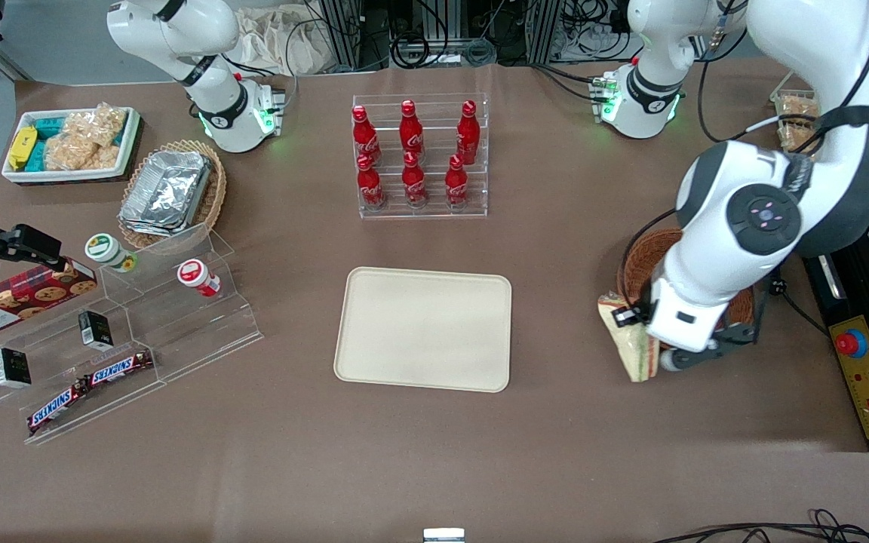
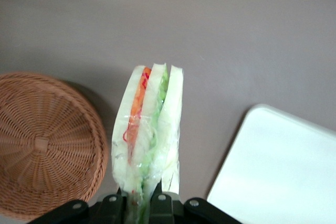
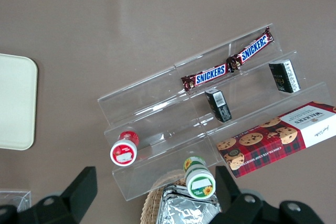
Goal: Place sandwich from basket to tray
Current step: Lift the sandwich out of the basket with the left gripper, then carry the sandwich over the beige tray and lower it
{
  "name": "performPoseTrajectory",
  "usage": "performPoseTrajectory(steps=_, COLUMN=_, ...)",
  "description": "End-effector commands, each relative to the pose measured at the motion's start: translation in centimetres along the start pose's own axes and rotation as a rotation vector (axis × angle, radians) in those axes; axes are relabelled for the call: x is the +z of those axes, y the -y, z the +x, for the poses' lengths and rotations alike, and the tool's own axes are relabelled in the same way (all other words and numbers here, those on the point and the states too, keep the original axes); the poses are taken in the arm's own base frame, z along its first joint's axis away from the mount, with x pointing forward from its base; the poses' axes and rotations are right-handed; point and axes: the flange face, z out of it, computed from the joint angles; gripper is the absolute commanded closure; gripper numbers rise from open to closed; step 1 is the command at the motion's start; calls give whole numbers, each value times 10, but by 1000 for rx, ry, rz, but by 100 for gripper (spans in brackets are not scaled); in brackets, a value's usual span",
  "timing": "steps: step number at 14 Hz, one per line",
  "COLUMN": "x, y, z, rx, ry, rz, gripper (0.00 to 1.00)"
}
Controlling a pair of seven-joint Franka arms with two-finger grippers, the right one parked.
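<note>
Front view: the left arm's gripper (image 1: pixel 649 343) hangs above the bare table just beside the basket (image 1: pixel 642 260), on the side toward the tray (image 1: pixel 425 329), with the sandwich (image 1: pixel 633 343) clamped in it and already clear of the wicker. The tray lies well apart from the load, toward the middle of the table, and nothing stands on it. The step in hand is judged to be the carry. It is best done by holding height until the wedge is fully over the cream surface, then lowering so the bread meets the tray inside the low rim before the grip is let go. The clear wrap looks slippery, so a smooth, unhurried traverse is advised. Left wrist view: the jaws are closed narrowly on one end of the sandwich (image 2: pixel 149 135), the fingers (image 2: pixel 159 202) pinching across the stacked slices. The wedge's long axis runs straight out from the gripper (image 2: pixel 142 203), with the free end pointing away from the wrist. The cut face is toward this camera, showing the orange and green filling layers on edge between pale bread. The basket (image 2: pixel 44 145) appears empty beside it, and a rounded corner of the tray (image 2: pixel 278 166) lies near. Right wrist view: only an edge of the tray (image 3: pixel 16 103) is shown. Neither the sandwich nor the working gripper appears.
</note>
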Motion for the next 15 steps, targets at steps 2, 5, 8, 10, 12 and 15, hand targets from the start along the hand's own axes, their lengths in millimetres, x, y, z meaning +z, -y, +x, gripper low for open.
performPoseTrajectory(steps=2, x=46, y=-90, z=-17, rx=303, ry=-15, rz=70, gripper=100)
performPoseTrajectory(steps=5, x=102, y=-147, z=-41, rx=292, ry=9, rz=48, gripper=100)
performPoseTrajectory(steps=8, x=153, y=-168, z=-55, rx=352, ry=22, rz=78, gripper=100)
performPoseTrajectory(steps=10, x=167, y=-185, z=-70, rx=379, ry=21, rz=68, gripper=100)
performPoseTrajectory(steps=12, x=174, y=-197, z=-79, rx=359, ry=8, rz=45, gripper=100)
performPoseTrajectory(steps=15, x=178, y=-200, z=-79, rx=315, ry=4, rz=32, gripper=100)
